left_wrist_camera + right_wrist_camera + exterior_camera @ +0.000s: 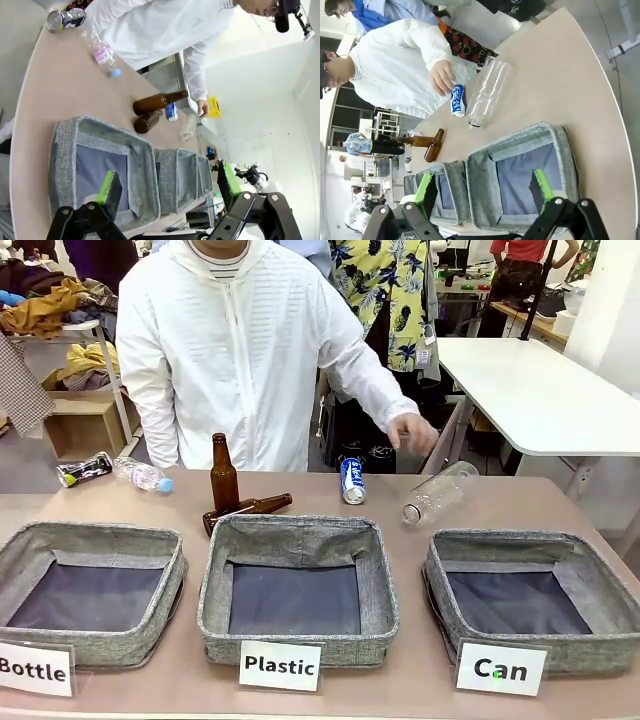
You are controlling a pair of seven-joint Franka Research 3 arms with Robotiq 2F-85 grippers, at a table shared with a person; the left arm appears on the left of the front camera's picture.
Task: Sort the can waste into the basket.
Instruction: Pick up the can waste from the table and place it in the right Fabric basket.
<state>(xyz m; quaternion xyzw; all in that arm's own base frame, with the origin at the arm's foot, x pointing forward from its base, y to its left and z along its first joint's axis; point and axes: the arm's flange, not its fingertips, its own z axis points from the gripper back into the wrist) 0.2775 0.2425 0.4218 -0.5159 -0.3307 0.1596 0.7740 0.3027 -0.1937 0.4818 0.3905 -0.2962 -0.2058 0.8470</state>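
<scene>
Left end effector (169,185): the green pads stand wide apart with nothing between them and nothing touching either. It hangs off to the left of the "Bottle" basket (95,125). Right end effector (481,187): also spread wide and carrying nothing, pads clear of everything, poised off to the right of the "Can" basket (520,137). In the front view that basket (520,538) sits at the robot's right end of the row on the counter (500,500), with its white card (500,668) leaning at the front, and I see only its dark bottom inside. The blue and white can (352,480) lies on the far part of the counter, behind the right rear corner of the middle "Plastic" basket (300,530). It sits near the mouth of a large clear plastic bottle (440,492) lying on its side. The person's hand (412,430) hangs above and to the right of the can and is apart from it in the front view. In the right wrist view the hand (442,77) looks just beside the can (457,100), and I cannot tell contact there. The black can (84,469) lies on its side at the far left of the counter, next to a small clear bottle with a blue cap (143,476). One brown bottle (223,475) stands upright behind the middle basket, and a second brown bottle (250,508) lies at its foot.
</scene>
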